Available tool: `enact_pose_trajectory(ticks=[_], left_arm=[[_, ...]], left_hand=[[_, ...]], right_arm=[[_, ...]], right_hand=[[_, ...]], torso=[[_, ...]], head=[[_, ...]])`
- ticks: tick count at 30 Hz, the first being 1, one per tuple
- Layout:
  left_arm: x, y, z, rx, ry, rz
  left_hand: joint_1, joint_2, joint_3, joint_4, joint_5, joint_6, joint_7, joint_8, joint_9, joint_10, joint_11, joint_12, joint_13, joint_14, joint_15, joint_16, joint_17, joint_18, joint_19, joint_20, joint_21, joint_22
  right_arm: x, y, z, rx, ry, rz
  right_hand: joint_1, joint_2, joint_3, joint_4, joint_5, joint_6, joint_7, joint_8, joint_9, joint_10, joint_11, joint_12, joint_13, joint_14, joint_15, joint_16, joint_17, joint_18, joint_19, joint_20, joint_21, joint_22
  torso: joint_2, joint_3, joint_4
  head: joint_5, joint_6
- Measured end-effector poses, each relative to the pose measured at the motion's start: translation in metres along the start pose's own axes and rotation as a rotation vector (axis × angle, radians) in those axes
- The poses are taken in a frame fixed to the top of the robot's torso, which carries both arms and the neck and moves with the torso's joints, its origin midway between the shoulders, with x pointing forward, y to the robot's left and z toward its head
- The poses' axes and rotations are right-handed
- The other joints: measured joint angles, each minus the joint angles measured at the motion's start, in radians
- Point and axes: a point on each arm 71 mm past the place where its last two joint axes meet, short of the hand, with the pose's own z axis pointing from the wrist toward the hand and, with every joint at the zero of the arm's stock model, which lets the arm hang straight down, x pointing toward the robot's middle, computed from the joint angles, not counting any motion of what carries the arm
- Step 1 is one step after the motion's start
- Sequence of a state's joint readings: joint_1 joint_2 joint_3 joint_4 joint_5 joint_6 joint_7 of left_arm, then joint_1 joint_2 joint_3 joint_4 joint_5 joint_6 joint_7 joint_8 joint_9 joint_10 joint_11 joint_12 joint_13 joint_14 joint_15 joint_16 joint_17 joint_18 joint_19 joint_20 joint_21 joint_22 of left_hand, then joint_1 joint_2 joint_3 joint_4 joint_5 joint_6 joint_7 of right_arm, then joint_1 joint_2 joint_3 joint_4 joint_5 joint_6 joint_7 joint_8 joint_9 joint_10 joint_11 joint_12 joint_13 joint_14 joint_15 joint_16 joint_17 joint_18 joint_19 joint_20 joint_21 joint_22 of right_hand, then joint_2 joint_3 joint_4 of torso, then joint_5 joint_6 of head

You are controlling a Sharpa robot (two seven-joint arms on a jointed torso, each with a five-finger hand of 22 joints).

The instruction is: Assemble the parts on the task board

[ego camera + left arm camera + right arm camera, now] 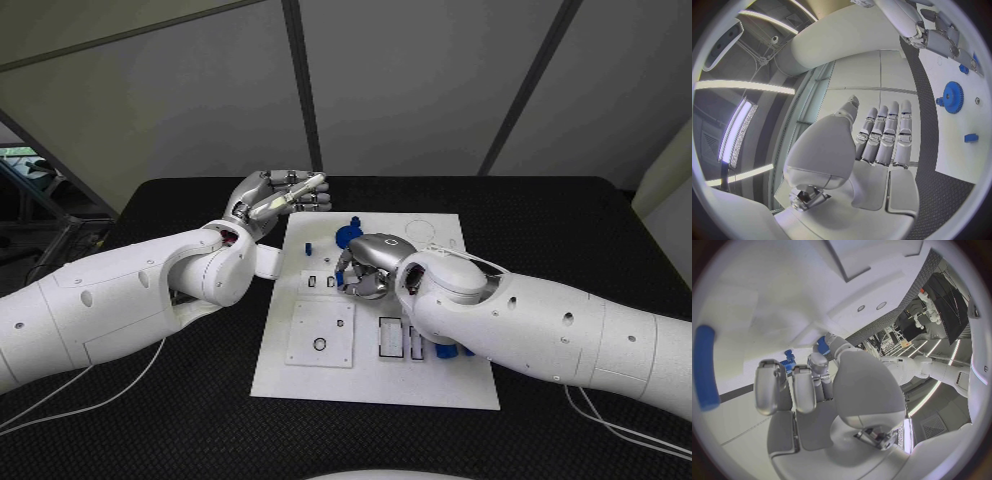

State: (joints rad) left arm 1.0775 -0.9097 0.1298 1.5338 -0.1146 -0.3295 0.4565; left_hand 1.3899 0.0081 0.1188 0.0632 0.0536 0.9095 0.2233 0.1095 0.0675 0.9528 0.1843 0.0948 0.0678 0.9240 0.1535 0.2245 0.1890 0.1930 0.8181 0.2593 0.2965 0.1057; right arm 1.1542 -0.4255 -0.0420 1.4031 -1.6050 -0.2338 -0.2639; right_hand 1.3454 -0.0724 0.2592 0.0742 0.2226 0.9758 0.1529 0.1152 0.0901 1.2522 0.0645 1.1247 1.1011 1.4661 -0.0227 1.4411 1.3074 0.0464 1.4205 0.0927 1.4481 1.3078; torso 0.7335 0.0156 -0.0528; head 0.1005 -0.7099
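The white board [378,380] is a flat plate with small slots cut in it. It lies in the middle of the black table [577,230], which looks soft and a bit rough, like cloth. Grey wall panels stand behind the table.

The right hand [369,266] is shiny and silver. It sits low over the middle of the board with its fingers curled down. A blue part [346,237] stands on the board just behind it. Another small blue part [447,351] peeks out from under the right arm, near the slots. From above, I cannot tell if the hand holds anything.

The right wrist view looks along the palm. There the fingertips [824,345] meet around a small blue piece [788,361] close to the white board. A long blue bar [704,367] lies on the board well off to one side.

The left hand [274,197] is lifted beside the far left corner of the board. Its fingers are straight, side by side, and it holds nothing. Its wrist view shows a round blue gear [951,95] with tiny teeth on the board, and a little blue block [971,137] near it.
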Motion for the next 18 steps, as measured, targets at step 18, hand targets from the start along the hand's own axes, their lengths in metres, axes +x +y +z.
enact_pose_trajectory(ticks=[18], left_arm=[[0.0001,0.0006,0.0004,-0.005,0.003,-0.002]], left_hand=[[0.0,0.0,0.0,0.0,0.0,0.0,0.0,0.0,0.0,0.0,0.0,0.0,0.0,0.0,0.0,0.0,-0.001,0.0,0.0,0.0,0.0,0.0]], right_arm=[[0.0011,-0.0006,0.0001,0.008,-0.002,-0.001]], right_hand=[[-0.021,-0.021,-0.021,0.021,-0.052,-0.072,0.017,-0.028,-0.012,-0.044,0.014,-0.038,-0.038,0.0,0.014,-0.004,0.0,0.0,-0.015,0.015,-0.016,-0.002]], torso=[[0.0,0.0005,0.0004]], head=[[0.003,-0.001]])
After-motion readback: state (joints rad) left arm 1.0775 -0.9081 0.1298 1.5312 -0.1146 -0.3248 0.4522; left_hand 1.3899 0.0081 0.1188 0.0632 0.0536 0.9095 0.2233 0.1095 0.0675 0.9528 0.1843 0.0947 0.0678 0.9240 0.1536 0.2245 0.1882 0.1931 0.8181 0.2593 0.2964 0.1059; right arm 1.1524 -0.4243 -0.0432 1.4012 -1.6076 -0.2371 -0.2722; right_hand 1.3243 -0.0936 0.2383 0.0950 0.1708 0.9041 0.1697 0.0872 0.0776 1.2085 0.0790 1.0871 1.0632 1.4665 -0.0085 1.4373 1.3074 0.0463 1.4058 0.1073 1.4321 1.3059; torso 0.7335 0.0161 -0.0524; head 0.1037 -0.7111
